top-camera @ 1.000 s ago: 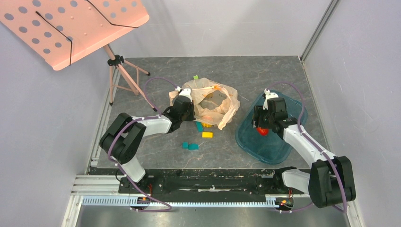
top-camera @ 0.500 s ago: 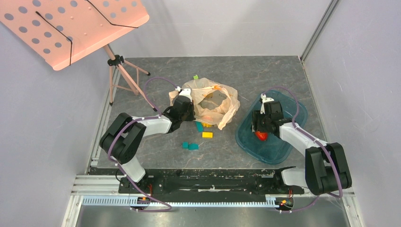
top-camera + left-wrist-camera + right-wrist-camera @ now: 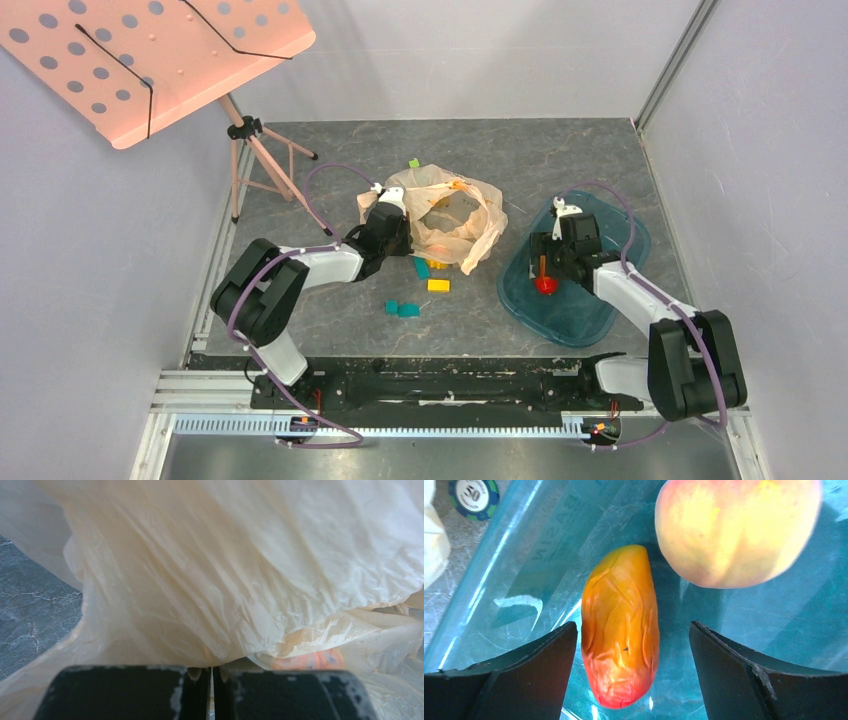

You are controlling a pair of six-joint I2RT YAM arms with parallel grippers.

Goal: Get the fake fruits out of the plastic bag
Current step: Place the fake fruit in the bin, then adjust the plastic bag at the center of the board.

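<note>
The plastic bag (image 3: 470, 235) lies crumpled mid-table; it fills the left wrist view (image 3: 225, 570). Some orange-yellow shows in its opening. My left gripper (image 3: 398, 212) is shut on the bag's left edge, with thin film pinched between its fingers (image 3: 211, 672). The orange-red oval fruit (image 3: 621, 625) lies on the teal tray (image 3: 600, 310), also seen from above (image 3: 545, 283). My right gripper (image 3: 633, 630) is open around it, fingers apart from it on both sides.
A peach-yellow round fruit (image 3: 736, 527) lies in the tray beside the oval. A poker chip (image 3: 474, 495) sits outside the tray. Teal (image 3: 403, 309), yellow (image 3: 438, 285) and green (image 3: 414, 163) blocks lie near the bag. A pink music stand (image 3: 150, 60) stands far left.
My right gripper lowered the orange-red fruit onto the tray and opened; the fruit now lies free between its fingers. The left arm and the bag have not moved.
</note>
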